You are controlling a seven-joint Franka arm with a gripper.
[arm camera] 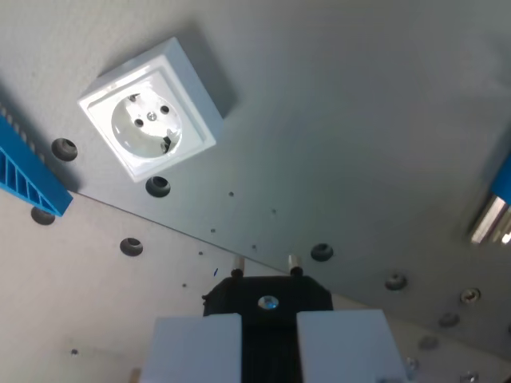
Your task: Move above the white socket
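White socket (151,109): square moulded plastic box, glossy, with a round recessed face, two pin holes and a centre screw; sitting flat on the tabletop (359,136) toward the wrist view's upper left, rotated diagonally, well apart from the hand.

Tabletop: matte grey sheet-metal plate, smooth, its edge running diagonally and lined with mostly round dark holes (157,187); a paler surface lying beyond that edge.

Blue part (28,177): ribbed plastic piece, lying at the wrist view's left edge, near the socket.

Hand (269,339): two flat white rectangular fingers (196,349) showing at the bottom, pinching a black plug (267,297), blocky, with two metal pins pointing toward the tabletop
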